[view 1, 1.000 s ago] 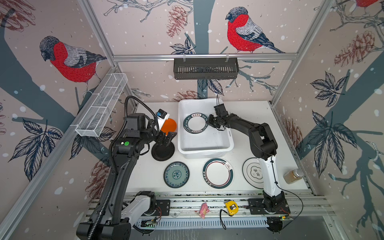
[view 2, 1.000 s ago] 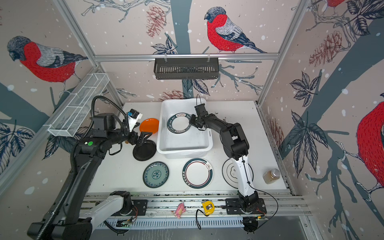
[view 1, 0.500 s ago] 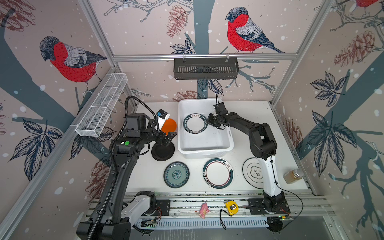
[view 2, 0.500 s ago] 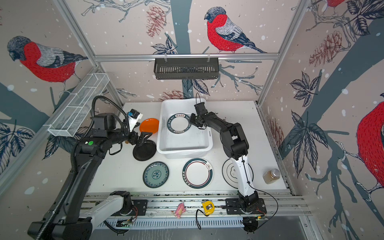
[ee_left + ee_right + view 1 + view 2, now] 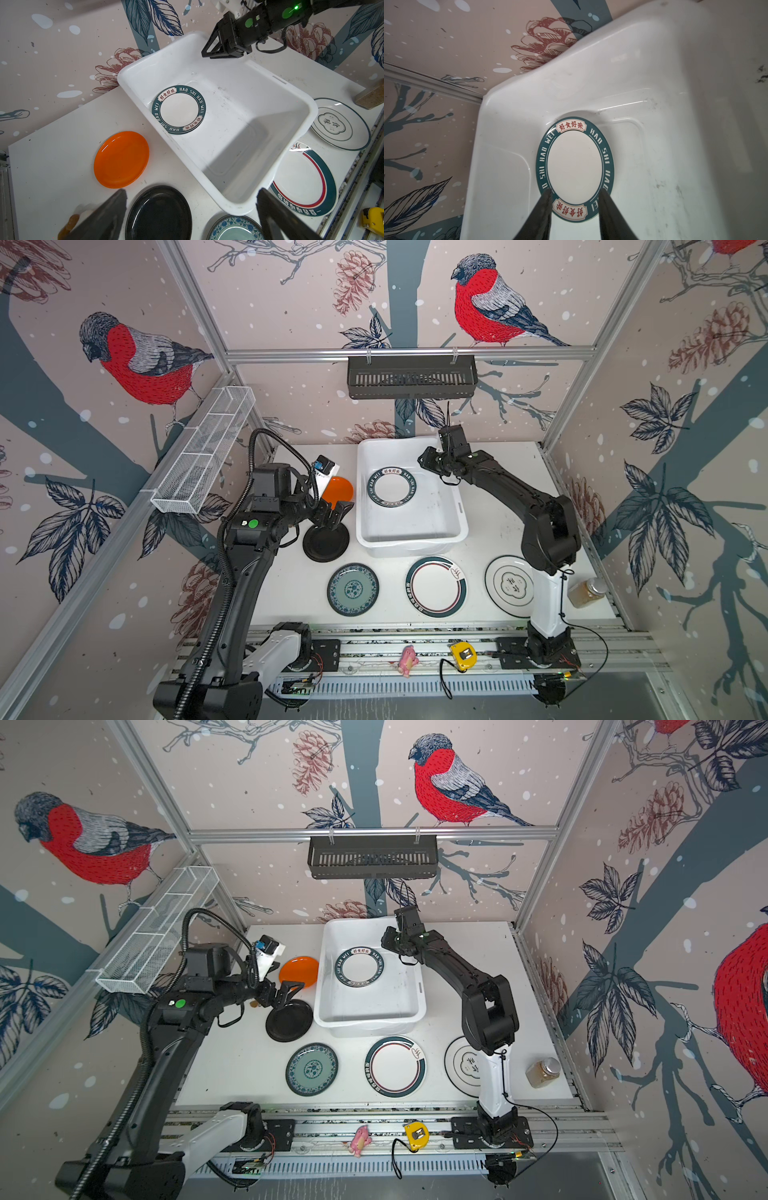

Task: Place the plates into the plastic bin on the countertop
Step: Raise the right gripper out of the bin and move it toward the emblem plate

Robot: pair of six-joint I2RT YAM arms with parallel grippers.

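White plastic bin point(image 5: 409, 546) sits toward the back of the countertop point(image 5: 291, 585) with one plate in it: the teal-rimmed HAO SHI HAO WEI plate point(image 5: 392, 486), lying flat on the floor close to the bin's left wall. My right gripper point(image 5: 576, 192) hangs above the bin's back end, pointed at that plate, with its fingers partway apart and nothing in them. Left gripper point(image 5: 191, 192) is spread wide and empty too, hovering over the black plate point(image 5: 326, 541) just left of the bin, with the orange plate point(image 5: 338, 489) behind it. Out front in a row (all flat on the table): teal floral plate point(image 5: 353, 589), red-and-teal banded plate point(image 5: 435, 587), and thin-ringed white plate point(image 5: 509, 585), partly hidden by the right arm.
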